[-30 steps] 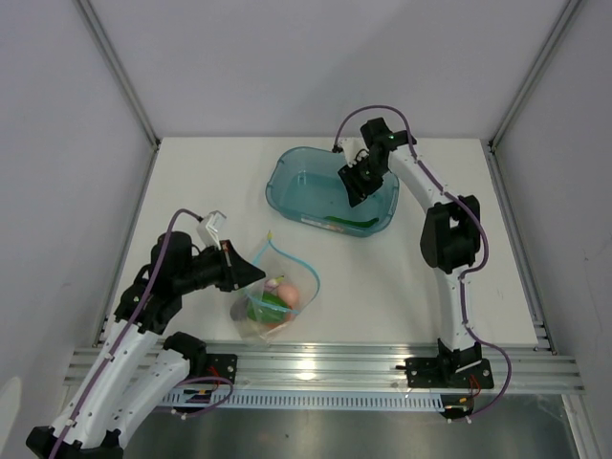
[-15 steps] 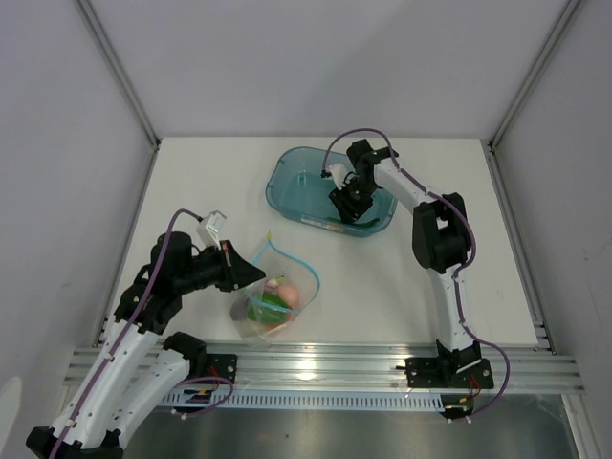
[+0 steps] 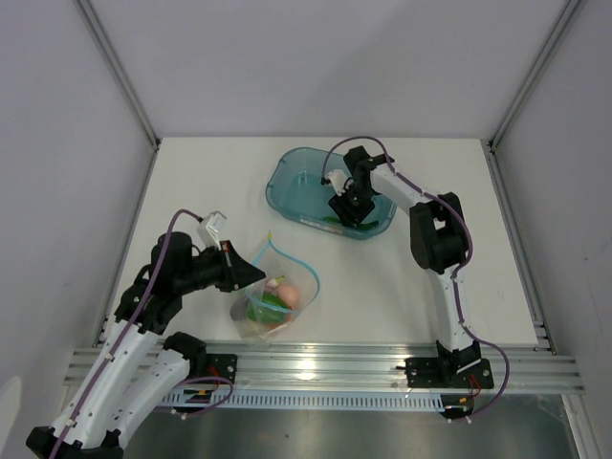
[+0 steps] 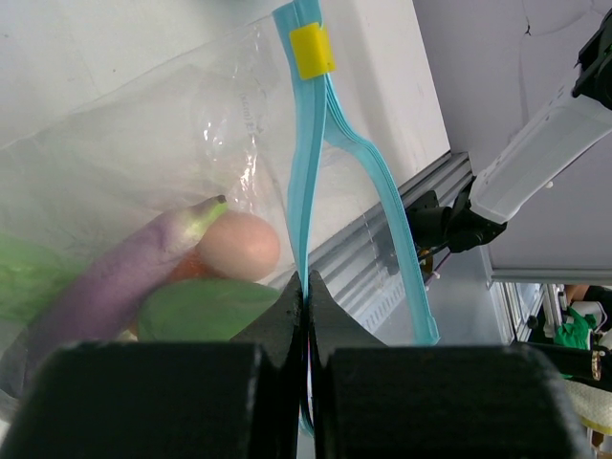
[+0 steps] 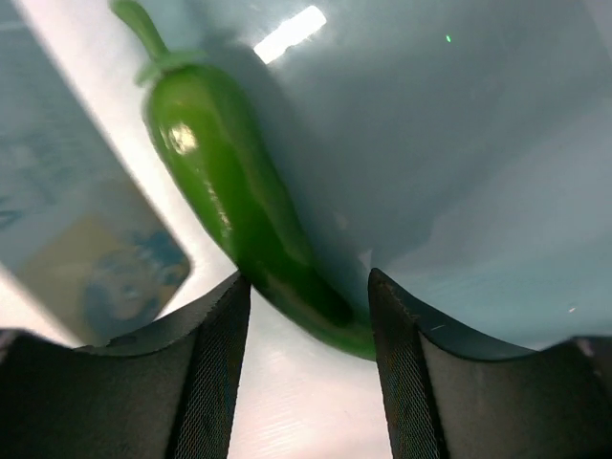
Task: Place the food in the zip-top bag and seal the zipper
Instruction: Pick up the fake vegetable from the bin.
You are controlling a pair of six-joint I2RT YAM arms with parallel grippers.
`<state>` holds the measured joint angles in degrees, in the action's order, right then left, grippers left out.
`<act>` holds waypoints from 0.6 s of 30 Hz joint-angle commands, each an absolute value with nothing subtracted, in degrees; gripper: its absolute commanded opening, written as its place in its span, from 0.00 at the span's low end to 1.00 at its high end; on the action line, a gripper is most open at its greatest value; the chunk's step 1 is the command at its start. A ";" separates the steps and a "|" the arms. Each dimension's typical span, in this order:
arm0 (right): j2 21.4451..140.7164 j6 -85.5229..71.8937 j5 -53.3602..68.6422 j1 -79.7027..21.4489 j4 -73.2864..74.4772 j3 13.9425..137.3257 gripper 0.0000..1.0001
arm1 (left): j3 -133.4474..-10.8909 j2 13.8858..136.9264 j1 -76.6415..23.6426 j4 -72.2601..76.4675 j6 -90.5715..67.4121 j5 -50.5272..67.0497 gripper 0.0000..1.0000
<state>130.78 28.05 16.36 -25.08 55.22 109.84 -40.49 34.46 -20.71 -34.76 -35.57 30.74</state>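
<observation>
table [image 3: 191, 182]: white, fills the middle of the top view.
tub [image 3: 287, 172]: teal, translucent, upper centre of the table.
zip-top bag [image 3: 251, 320]: clear, lower centre, mouth standing open; holds a purple eggplant [image 4: 115, 277], a beige egg [image 4: 239, 246] and a green piece [image 4: 206, 306].
left tool [image 4: 306, 287]: clenched on the bag's near lip, at the left of the bag.
right tool [image 5: 308, 287]: inside the tub, released, fingers spread either side of the green pepper.
green pepper [image 5: 229, 201]: long, dark, glossy, lying on the tub floor.
zipper [image 4: 311, 143]: teal strip, its two sides parted.
slider [image 4: 313, 51]: yellow, at the zipper's far end.
</observation>
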 commanded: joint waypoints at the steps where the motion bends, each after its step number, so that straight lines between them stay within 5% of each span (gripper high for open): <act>1: 132.62 27.86 11.52 -25.75 53.00 109.07 0.55 | -40.08 34.19 -20.30 -32.96 -35.95 32.17 0.01; 4: 132.80 26.99 9.94 -25.75 50.98 108.46 0.51 | -39.99 34.28 -20.39 -32.87 -36.12 32.34 0.01; 6: 132.80 26.37 9.58 -25.58 49.66 108.63 0.32 | -39.99 34.10 -20.39 -32.87 -36.30 32.26 0.01; 7: 132.80 26.19 9.84 -25.49 49.66 108.89 0.10 | -39.99 33.93 -20.39 -32.87 -36.39 32.26 0.00; 9: 132.37 26.02 10.37 -25.23 48.87 108.99 0.00 | -40.08 33.93 -20.39 -33.05 -36.39 32.26 0.01; 18: 122.01 19.36 12.22 -23.03 41.14 107.67 0.00 | -39.99 34.10 -20.39 -32.61 -37.00 32.70 0.00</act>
<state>129.78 23.70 11.64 -24.16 46.46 107.70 -40.07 34.46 -20.71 -34.74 -36.10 31.05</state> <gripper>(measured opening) 0.159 0.004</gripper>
